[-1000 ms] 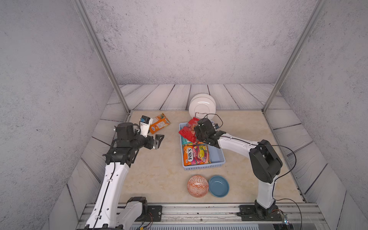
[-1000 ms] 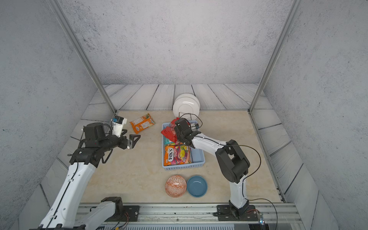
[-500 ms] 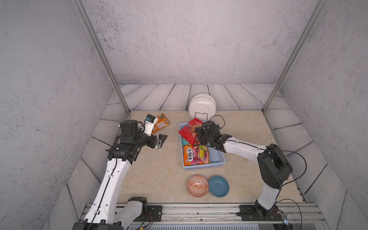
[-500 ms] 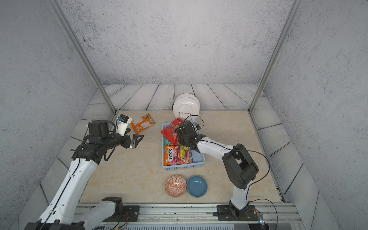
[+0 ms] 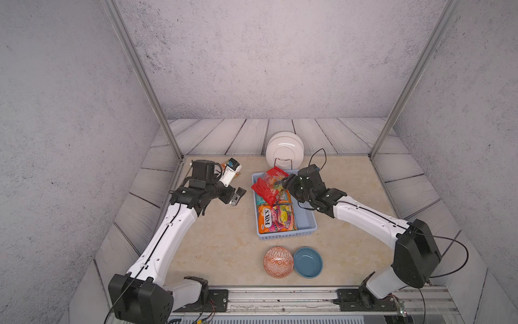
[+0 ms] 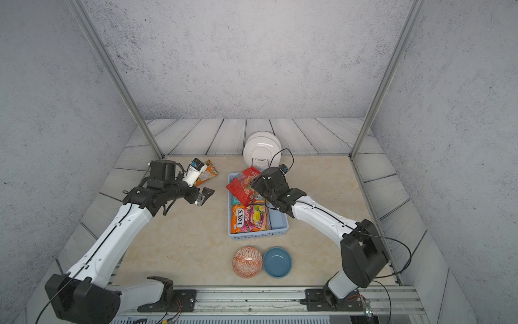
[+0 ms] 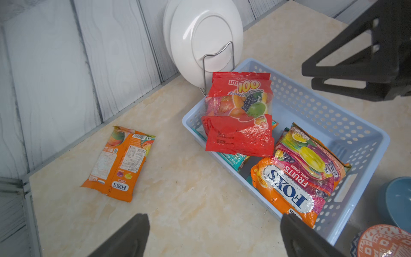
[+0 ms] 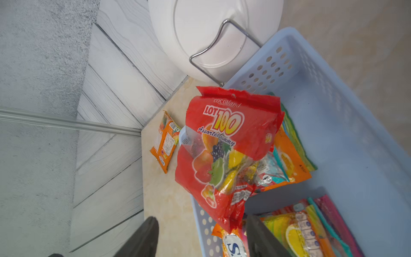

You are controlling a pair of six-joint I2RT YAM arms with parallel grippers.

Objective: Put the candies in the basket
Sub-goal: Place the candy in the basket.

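Hovering over the basket's far end, the right gripper is holding its jaws parted, gripping nothing. The red bag is lying loose across the rim, atop other bags. The left gripper is hanging wide open and empty near an orange bag lying on the table.

glossy crinkled plastic red candy bag, matt perforated plastic basket
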